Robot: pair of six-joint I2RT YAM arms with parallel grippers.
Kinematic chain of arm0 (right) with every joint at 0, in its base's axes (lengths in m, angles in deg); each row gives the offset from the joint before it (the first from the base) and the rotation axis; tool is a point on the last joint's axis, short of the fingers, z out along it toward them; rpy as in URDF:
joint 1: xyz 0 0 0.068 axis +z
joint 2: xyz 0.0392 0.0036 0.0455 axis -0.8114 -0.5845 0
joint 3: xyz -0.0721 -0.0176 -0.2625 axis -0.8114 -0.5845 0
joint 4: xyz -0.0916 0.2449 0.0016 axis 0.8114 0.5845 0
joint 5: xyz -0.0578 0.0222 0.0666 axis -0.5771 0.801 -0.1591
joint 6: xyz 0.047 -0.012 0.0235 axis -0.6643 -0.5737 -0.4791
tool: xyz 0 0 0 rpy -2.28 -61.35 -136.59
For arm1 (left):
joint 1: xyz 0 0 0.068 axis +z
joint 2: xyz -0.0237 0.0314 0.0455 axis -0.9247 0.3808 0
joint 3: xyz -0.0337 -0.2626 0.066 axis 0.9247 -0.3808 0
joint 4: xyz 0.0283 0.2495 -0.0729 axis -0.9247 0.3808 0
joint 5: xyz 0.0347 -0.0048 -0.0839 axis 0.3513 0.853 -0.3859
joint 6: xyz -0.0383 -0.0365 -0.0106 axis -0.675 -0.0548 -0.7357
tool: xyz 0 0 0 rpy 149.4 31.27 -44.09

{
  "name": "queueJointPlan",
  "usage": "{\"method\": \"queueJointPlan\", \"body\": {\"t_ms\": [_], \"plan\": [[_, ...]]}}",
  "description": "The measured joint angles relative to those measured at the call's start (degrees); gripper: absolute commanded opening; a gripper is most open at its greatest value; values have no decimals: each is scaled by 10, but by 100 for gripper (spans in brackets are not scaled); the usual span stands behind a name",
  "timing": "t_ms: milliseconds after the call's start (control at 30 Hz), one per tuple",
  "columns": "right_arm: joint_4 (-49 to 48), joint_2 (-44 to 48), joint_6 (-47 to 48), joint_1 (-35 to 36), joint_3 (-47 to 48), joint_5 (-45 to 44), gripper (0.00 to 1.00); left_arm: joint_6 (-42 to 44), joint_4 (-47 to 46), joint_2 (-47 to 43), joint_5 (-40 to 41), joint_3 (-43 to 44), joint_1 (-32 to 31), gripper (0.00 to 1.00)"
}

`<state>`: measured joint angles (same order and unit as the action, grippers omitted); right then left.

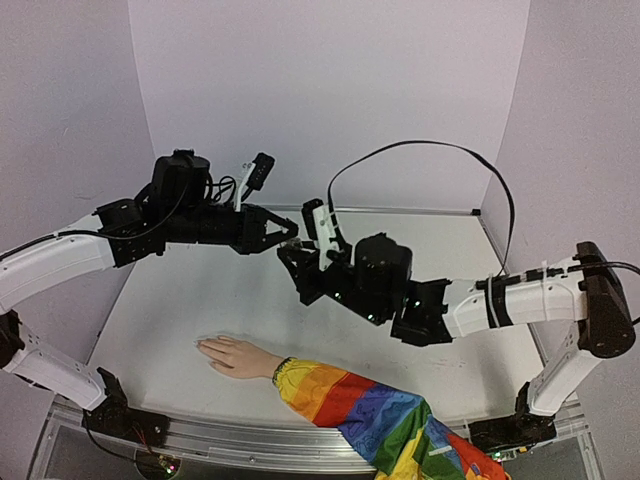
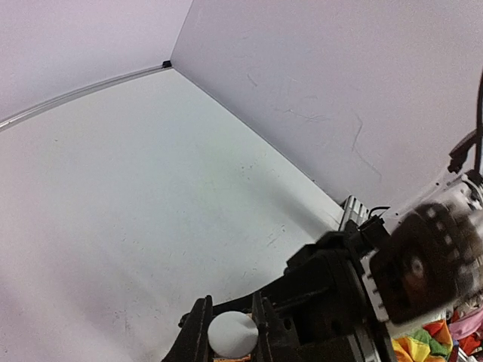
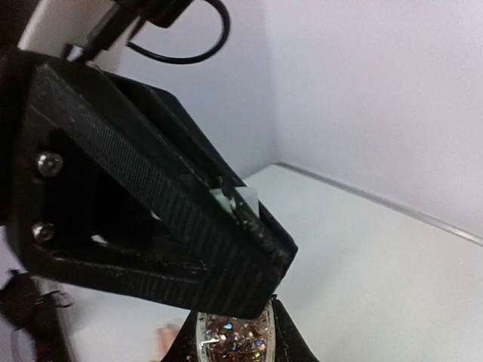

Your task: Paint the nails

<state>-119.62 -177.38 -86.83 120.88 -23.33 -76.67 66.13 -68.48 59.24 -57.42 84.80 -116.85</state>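
Where the two arms are held close together above the middle of the counter (image 1: 190,300), the left pincer (image 1: 291,231) is seen shut on a small white round thing (image 2: 232,334). The white thing is squeezed between the two black fingers, right at their tips. The right pincer (image 1: 297,260) is held just beside the left one, and it is shut on a little bottle (image 3: 230,337). The bottle is filled with brown and gold glitter, as is shown by the right wrist view. In that view the tips of the left pincer are seen just above the bottle, with the white thing pinched in them. Whether the white thing is joined to the bottle cannot be told.

The nails (image 1: 203,346) are found on a pale pretend hand (image 1: 240,358), at the ends of its fingers. They are so tiny that they can hardly be told from the skin. The pretend hand is laid flat on the counter, near the front edge, with its fingers pointed to the left. A rainbow sleeve (image 1: 365,405) is worn on its arm, and the sleeve is stretched down to the right, over the front edge. The hand is set well apart from both pincers and is touched by neither.
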Motion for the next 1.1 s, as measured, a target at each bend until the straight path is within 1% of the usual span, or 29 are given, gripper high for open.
{"method": "queueJointPlan", "body": {"t_ms": [33,67,100,200,233,333,367,400,467,500,533,633,733,800,933,1000,1100], "plan": [[-6,-13,23,20,4,-73,0,-1,8,3,13,2,-5,0],[-11,-25,43,32,9,-125,0,-2,12,8,24,3,-8,0],[-12,-35,58,37,15,-155,0,-3,14,13,34,3,-10,0],[-15,-46,86,35,17,-166,0,-4,18,23,48,5,-10,1],[-16,-46,91,31,17,-158,0,-4,19,23,51,6,-10,10],[-27,-43,95,11,16,-99,0,-5,22,23,58,15,-9,48],[-26,-39,94,3,13,-72,0,-2,24,23,56,16,-8,58],[-24,-34,89,-9,7,-33,0,-3,24,22,46,17,-8,66],[-21,-17,73,-39,-10,54,0,-2,25,19,28,18,-11,78],[-19,-7,63,-56,-19,100,0,-2,26,16,18,18,-12,84],[-19,3,50,-74,-28,148,0,0,29,11,8,18,-14,86],[-20,33,6,-125,-47,278,0,3,27,-8,-23,17,-14,89],[-24,54,-42,-164,-55,398,0,0,16,-30,-58,14,-13,88],[-37,58,-74,-171,-55,478,0,-5,0,-41,-80,9,-13,80],[-99,56,-149,-167,-57,607,0,-19,-27,-48,-117,1,-13,72],[-139,51,-183,-165,-57,651,0,-27,-37,-43,-135,0,-13,65],[-180,36,-218,-164,-57,691,0,-39,-52,-35,-161,-1,-13,62]]}}
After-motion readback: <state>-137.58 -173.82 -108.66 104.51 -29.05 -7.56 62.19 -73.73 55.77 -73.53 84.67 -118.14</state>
